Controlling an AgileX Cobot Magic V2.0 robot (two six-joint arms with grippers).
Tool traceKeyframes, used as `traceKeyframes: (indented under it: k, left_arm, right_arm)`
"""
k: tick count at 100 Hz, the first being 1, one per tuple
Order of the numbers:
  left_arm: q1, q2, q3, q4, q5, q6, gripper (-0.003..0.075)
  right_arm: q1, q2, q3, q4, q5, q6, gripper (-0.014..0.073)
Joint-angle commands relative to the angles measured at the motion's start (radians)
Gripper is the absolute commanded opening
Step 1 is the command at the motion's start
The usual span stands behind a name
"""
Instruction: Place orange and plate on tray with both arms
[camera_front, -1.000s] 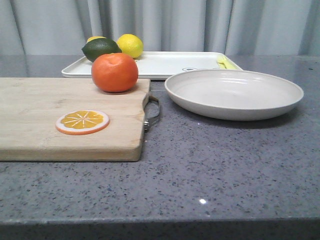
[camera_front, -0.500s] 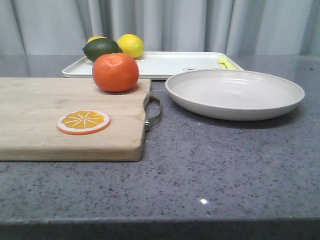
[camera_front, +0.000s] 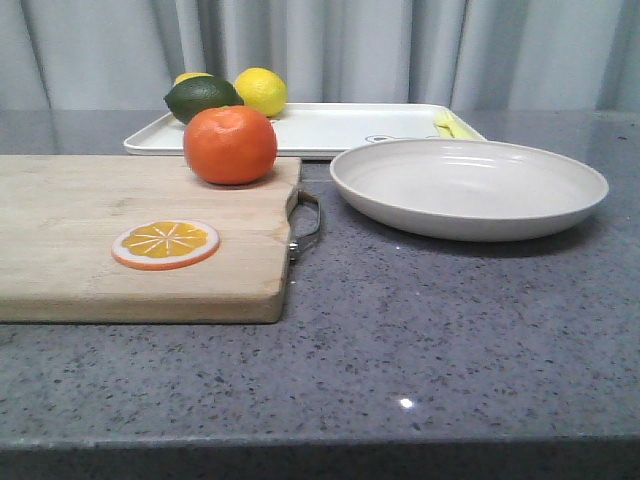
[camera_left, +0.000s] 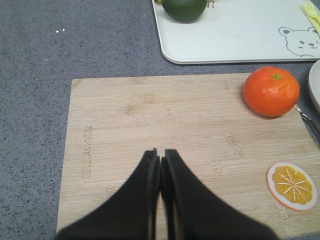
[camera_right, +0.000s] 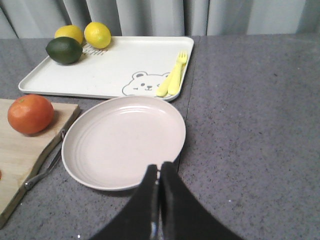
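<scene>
Basically nothing moved in the last second: orange (camera_front: 230, 145) on cutting board (camera_front: 100, 230), plate (camera_front: 468, 187) on worktop (camera_front: 450, 330), both jaws together, empty.

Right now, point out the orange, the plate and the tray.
orange (camera_front: 230, 144), front view, middle of its skin.
plate (camera_right: 125, 142), right wrist view, bare centre.
tray (camera_right: 112, 67), right wrist view, bare floor.

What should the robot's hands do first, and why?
Probably open both hands first. The left hand hangs shut above the cutting board, away from the orange; the right hand is shut high above the worktop, short of the plate. Neither holds anything, and both items sit outside the tray.
</scene>
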Motion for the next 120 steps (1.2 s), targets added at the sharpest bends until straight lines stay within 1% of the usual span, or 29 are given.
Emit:
traceKeyframes:
  k: [1, 40, 56, 65, 74, 81, 88, 92, 93, 95, 96, 97, 100, 102, 103, 107, 109, 120]
  left_arm:
    - [-0.001, 0.023, -0.036, -0.022, -0.058, 0.002, -0.002]
    - [-0.001, 0.044, -0.036, -0.071, -0.049, 0.0, -0.002]
    - [-0.001, 0.044, -0.036, -0.076, -0.043, 0.035, -0.002]
    - [-0.001, 0.044, -0.036, -0.078, -0.043, 0.053, -0.0018]
    - [-0.001, 0.044, -0.036, -0.106, -0.043, 0.109, 0.0002]
    - [-0.001, 0.044, -0.036, -0.141, -0.043, 0.148, 0.0073]
    - [-0.001, 0.044, -0.036, -0.178, -0.043, 0.184, 0.0197]
    - [-0.001, 0.044, -0.036, -0.193, -0.043, 0.202, 0.0298]
    - [-0.001, 0.044, -0.036, -0.198, -0.043, 0.204, 0.0336]
    - [-0.001, 0.044, -0.036, -0.206, -0.043, 0.214, 0.0376]
    - [-0.001, 0.044, -0.036, -0.208, -0.043, 0.217, 0.0417]
    - [-0.001, 0.044, -0.036, -0.211, -0.043, 0.218, 0.0438]
    - [-0.001, 0.044, -0.036, -0.215, -0.046, 0.218, 0.054]
    - [-0.001, 0.044, -0.036, -0.215, -0.048, 0.218, 0.0579]
    - [-0.001, 0.044, -0.036, -0.215, -0.052, 0.218, 0.0615]
    - [-0.001, 0.044, -0.036, -0.215, -0.056, 0.218, 0.0708]
    - [-0.001, 0.044, -0.036, -0.215, -0.059, 0.218, 0.0724]
    - [-0.001, 0.044, -0.036, -0.227, -0.07, 0.218, 0.0655]
  right_arm:
    - [-0.007, 0.017, -0.032, -0.003, -0.11, -0.011, -0.0069]
    - [-0.007, 0.017, -0.032, -0.003, -0.075, -0.011, -0.0067]
    - [-0.007, 0.017, -0.032, -0.003, -0.074, -0.011, -0.0059]
    - [-0.007, 0.017, -0.032, -0.003, -0.074, -0.011, -0.0004]
    - [-0.007, 0.017, -0.032, -0.003, -0.074, -0.011, 0.0093]
    - [-0.007, 0.017, -0.032, -0.003, -0.074, -0.011, 0.0191]
    - [-0.007, 0.017, -0.032, -0.003, -0.074, -0.011, 0.0297]
    - [-0.007, 0.017, -0.032, -0.003, -0.076, -0.011, 0.0356]
    - [-0.007, 0.017, -0.032, -0.003, -0.076, -0.011, 0.0365]
    - [-0.007, 0.017, -0.032, -0.003, -0.077, -0.011, 0.039]
    - [-0.007, 0.017, -0.032, -0.003, -0.078, -0.011, 0.0404]
    - [-0.007, 0.017, -0.032, -0.003, -0.08, -0.011, 0.041]
    - [-0.007, 0.017, -0.032, -0.003, -0.083, -0.011, 0.0431]
    - [-0.007, 0.017, -0.032, -0.003, -0.084, -0.011, 0.0442]
    - [-0.007, 0.017, -0.032, -0.003, -0.084, -0.011, 0.0447]
    - [-0.007, 0.017, -0.032, -0.003, -0.087, -0.011, 0.0451]
    - [-0.007, 0.017, -0.032, -0.003, -0.087, -0.011, 0.0451]
    - [-0.007, 0.017, -0.032, -0.003, -0.087, -0.011, 0.0451]
